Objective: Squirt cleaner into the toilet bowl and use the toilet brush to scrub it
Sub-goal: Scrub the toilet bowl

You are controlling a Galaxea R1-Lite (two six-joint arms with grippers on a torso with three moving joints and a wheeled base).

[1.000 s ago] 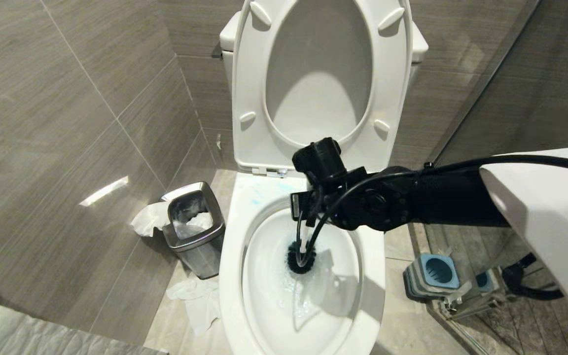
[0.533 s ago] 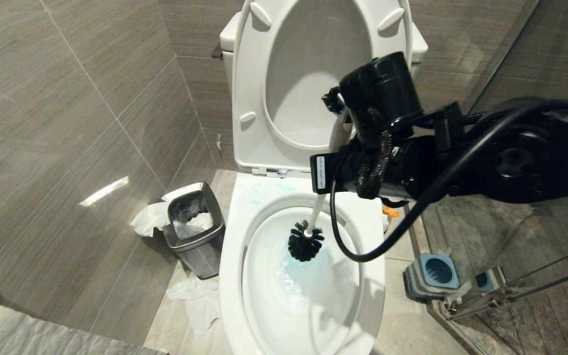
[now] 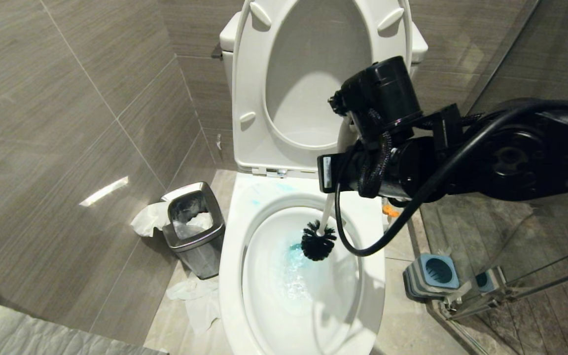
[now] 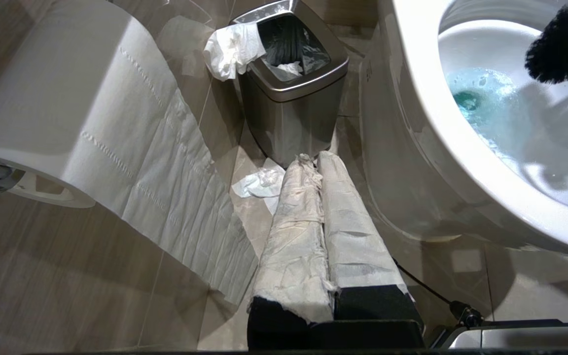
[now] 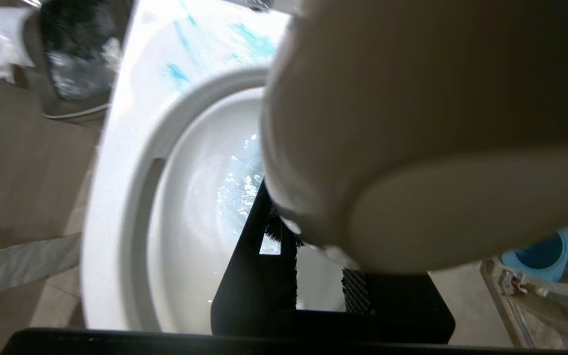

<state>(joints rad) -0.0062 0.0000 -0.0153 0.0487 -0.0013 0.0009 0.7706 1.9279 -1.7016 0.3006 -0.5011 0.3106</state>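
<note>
Toilet brush (image 3: 319,240) handle top hidden behind right end effector (image 3: 343,167); toilet bowl (image 3: 234,276) front rim cut off.

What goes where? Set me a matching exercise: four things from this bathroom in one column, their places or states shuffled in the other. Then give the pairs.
Things
1. toilet brush
2. steel bin
3. brush holder
4. toilet seat

Places or states
A. raised upright behind the bowl
B. on the floor at the robot's left of the bowl, paper spilling from it
C. on the floor at the robot's right of the bowl, empty
D. bristle head down inside the toilet bowl, handle gripped by the right hand

Pairs: 1-D, 2-B, 3-C, 4-A
</note>
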